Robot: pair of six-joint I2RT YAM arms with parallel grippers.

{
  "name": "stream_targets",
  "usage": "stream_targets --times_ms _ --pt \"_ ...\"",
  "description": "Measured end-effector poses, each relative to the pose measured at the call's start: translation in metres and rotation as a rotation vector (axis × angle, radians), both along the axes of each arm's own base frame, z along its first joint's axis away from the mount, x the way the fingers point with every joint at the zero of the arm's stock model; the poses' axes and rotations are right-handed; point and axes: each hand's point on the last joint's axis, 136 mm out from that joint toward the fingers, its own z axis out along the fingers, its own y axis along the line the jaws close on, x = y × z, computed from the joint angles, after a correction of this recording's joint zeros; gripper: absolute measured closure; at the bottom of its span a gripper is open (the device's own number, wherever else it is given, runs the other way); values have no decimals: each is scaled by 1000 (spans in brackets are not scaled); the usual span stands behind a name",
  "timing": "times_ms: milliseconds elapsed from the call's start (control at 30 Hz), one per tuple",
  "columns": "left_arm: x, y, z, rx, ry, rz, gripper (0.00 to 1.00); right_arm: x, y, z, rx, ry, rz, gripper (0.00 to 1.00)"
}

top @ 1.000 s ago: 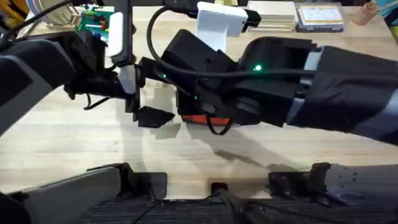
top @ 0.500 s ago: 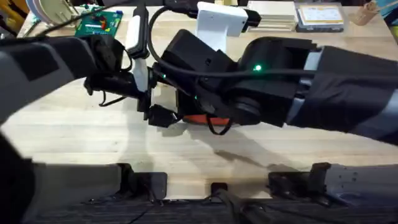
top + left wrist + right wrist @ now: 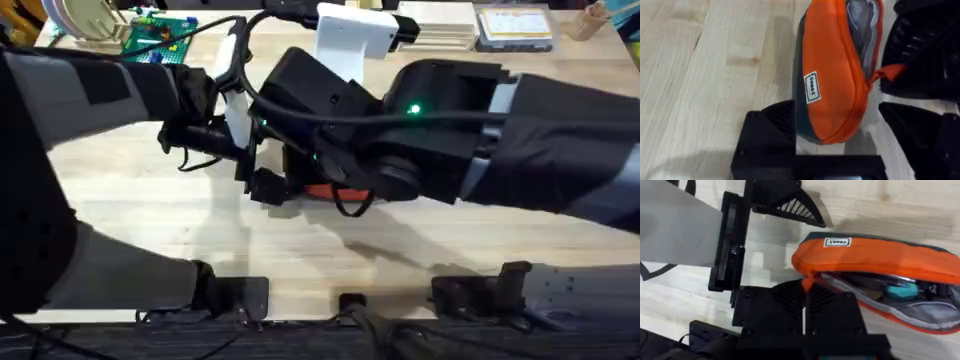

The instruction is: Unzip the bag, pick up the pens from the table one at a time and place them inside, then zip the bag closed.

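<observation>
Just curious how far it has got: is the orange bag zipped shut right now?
No. In the right wrist view the bag gapes open along its zipper, showing its grey lining and some items inside.

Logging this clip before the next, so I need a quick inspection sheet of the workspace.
Surface: table, light wooden planks.
Job's things: orange bag lying on the table, zipper open, a teal item inside; loose pens: nothing seen.
Clutter: green circuit board and stacked books at the far edge.
Grippers: left gripper with jaws open astride the bag's end; right gripper with jaws shut on the zipper pull.
Cables: black cable looping above the arms.
Surroundings: white camera mount on the right arm.
</observation>
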Motion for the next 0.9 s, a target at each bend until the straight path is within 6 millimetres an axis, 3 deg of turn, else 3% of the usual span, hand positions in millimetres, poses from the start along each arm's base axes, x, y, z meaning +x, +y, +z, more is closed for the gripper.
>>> stream_targets --times_ms 133,167,300,400,633,900 --pt "0 0 1 -3 2 2 174 0 0 0 0 0 0 970" --pt "0 0 1 -4 5 3 257 0 0 0 0 0 0 970" --pt "0 -1 1 -7 7 4 746 0 0 0 -1 0 0 970" --pt "-1 -1 1 -8 8 2 940 0 -1 0 -3 1 -1 970" --pt "-1 -1 1 -9 9 2 956 0 -2 -1 -6 3 -3 971" --pt "0 -1 1 -7 6 2 956 4 -20 -6 -53 29 -36 970"
